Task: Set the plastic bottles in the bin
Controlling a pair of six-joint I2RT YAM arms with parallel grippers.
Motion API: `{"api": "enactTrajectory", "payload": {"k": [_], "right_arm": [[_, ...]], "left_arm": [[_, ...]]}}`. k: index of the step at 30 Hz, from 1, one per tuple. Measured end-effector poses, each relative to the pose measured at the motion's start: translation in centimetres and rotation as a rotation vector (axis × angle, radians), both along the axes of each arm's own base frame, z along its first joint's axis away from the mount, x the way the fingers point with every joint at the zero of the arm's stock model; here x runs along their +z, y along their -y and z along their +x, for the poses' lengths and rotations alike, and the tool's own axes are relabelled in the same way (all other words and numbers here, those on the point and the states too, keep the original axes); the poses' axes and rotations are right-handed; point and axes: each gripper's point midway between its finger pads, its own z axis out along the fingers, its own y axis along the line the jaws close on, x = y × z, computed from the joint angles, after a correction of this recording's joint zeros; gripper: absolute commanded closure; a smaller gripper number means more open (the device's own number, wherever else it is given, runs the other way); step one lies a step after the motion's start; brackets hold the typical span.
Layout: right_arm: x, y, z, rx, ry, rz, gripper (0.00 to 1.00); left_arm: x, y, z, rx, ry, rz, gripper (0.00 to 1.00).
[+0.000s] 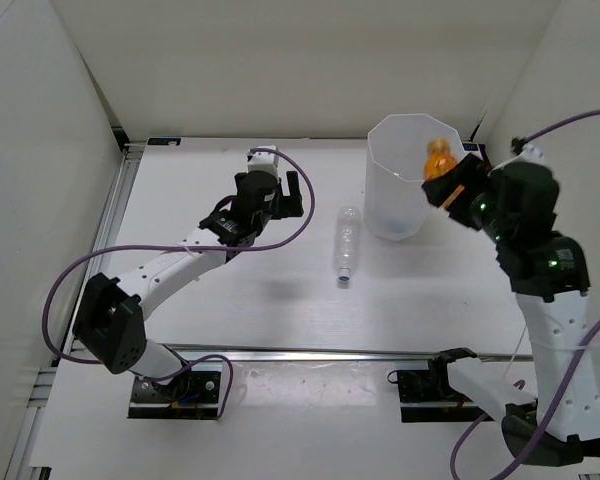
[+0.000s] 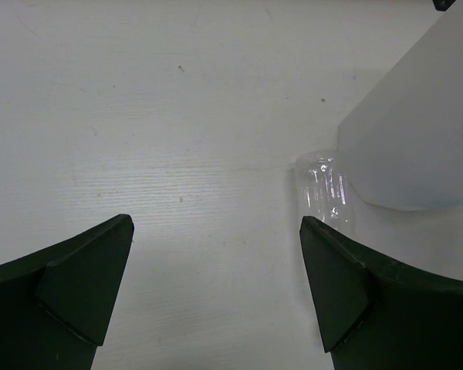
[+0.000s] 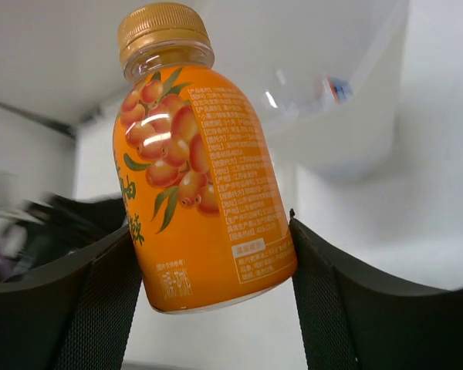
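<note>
One orange bottle (image 3: 201,185) in the right jaws above the bin (image 1: 388,200)

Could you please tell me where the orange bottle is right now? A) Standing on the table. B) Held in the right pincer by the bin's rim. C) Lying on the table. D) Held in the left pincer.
B: the right pincer clamps the orange bottle at the rim of the bin, while the left pincer is open and empty.

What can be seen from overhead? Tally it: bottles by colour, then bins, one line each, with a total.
orange bottle: 1
clear bottle: 1
white bin: 1
Total: 3
</note>
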Motion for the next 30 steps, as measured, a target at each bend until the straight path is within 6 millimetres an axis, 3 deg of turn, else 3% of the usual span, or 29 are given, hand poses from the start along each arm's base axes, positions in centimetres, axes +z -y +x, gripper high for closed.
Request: {"api": "enactTrajectory", "payload": {"k": [3,5,6,7,9,12,14,17,19,21,25,30], "right_arm": [[7.4,0.2,1.9,-0.003,0.169,-0.013,0.72],[10.4,0.3,4.6,-0.008,0.236,-0.035,0.39],[11.3,0.4,6.2,-0.014,0.246,-0.048,0.16],[11.9,0.5,7.9,-0.019,0.253,-0.057,0.00],[11.7,0.7,11.8,-0.017,0.229,-0.074,0.00],[8.2,0.8,17.0,-0.002,0.110,-0.075,0.00],[5.9,0.9,17.5,0.003,0.037,-0.072,0.00],[3.8,1.2,15.9,0.000,-0.031,-0.064,0.00],[3.8,1.4,13.3,-0.002,-0.029,-0.058,0.00],[5.3,1.6,10.5,-0.005,0.015,-0.050,0.00],[10.3,2.5,5.8,-0.027,0.174,-0.040,0.00],[12.6,3.0,3.1,-0.035,0.261,-0.042,0.00]], "left_arm": [[-0.8,1.0,0.5,-0.022,-0.028,0.001,0.00],[-1.1,2.2,1.0,-0.067,-0.048,-0.013,0.00],[-1.2,3.1,1.4,-0.093,-0.059,-0.021,0.00],[-1.2,3.9,1.7,-0.119,-0.064,-0.031,0.00],[-1.3,5.5,2.4,-0.174,-0.083,-0.052,0.00],[-1.3,7.9,3.5,-0.252,-0.101,-0.087,0.00],[-1.5,9.3,3.9,-0.305,-0.118,-0.110,0.00],[-2.6,11.0,4.1,-0.361,-0.160,-0.146,0.00],[-3.9,11.6,3.8,-0.385,-0.194,-0.153,0.00],[-5.4,12.2,3.3,-0.409,-0.235,-0.154,0.00],[-8.6,13.5,2.4,-0.449,-0.314,-0.152,0.00],[-11.9,15.7,1.4,-0.507,-0.399,-0.152,0.00]]}}
